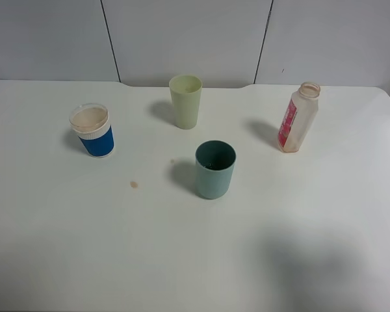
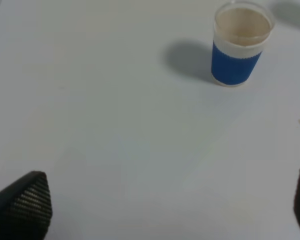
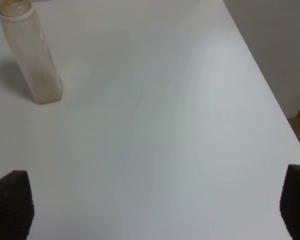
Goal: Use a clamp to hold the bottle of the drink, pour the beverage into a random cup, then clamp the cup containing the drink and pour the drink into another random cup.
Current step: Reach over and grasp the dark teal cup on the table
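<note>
An uncapped drink bottle (image 1: 298,118) with a red label stands at the table's right; it also shows in the right wrist view (image 3: 31,52). A blue-and-white cup (image 1: 92,130) with brownish drink stands at the left, also in the left wrist view (image 2: 240,44). A pale green cup (image 1: 185,101) stands at the back middle. A teal cup (image 1: 215,169) stands in the middle. Neither arm shows in the high view. My left gripper (image 2: 165,205) is open and empty, well short of the blue cup. My right gripper (image 3: 152,207) is open and empty, away from the bottle.
A small brown spot (image 1: 134,184) lies on the white table (image 1: 312,260) left of the teal cup. The table's right edge (image 3: 270,95) runs close by in the right wrist view. A grey panelled wall stands behind the table.
</note>
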### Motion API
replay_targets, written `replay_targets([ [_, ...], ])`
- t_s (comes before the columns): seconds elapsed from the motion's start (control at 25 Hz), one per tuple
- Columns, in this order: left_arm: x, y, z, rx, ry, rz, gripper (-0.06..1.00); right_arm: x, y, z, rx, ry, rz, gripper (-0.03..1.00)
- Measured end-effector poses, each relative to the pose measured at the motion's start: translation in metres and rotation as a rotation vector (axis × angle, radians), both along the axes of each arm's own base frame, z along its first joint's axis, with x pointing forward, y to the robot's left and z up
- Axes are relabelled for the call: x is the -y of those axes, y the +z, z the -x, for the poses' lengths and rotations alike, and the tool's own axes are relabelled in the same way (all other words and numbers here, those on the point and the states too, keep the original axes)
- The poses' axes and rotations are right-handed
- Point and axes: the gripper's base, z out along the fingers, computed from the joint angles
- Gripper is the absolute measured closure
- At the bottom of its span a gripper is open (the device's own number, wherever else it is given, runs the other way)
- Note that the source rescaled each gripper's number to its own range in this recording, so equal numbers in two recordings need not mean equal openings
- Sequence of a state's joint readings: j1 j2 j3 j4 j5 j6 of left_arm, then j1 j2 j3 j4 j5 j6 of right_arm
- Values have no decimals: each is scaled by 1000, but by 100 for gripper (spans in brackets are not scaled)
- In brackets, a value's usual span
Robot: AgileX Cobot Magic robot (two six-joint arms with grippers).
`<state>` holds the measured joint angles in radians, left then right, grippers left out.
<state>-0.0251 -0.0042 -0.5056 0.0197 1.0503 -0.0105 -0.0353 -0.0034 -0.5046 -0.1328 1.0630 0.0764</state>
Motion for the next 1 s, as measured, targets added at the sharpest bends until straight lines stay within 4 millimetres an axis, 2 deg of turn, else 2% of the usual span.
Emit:
replay_targets([
  [0.68,0,1,0,8,3,0,1,0,0,0,0,0,0,-1],
  [0.88,1,26,-4,252,-5,10,1,0,0,0,0,0,0,-1],
  [1.0,1,39,-17,334,-7,17,1,0,0,0,0,0,0,-1],
])
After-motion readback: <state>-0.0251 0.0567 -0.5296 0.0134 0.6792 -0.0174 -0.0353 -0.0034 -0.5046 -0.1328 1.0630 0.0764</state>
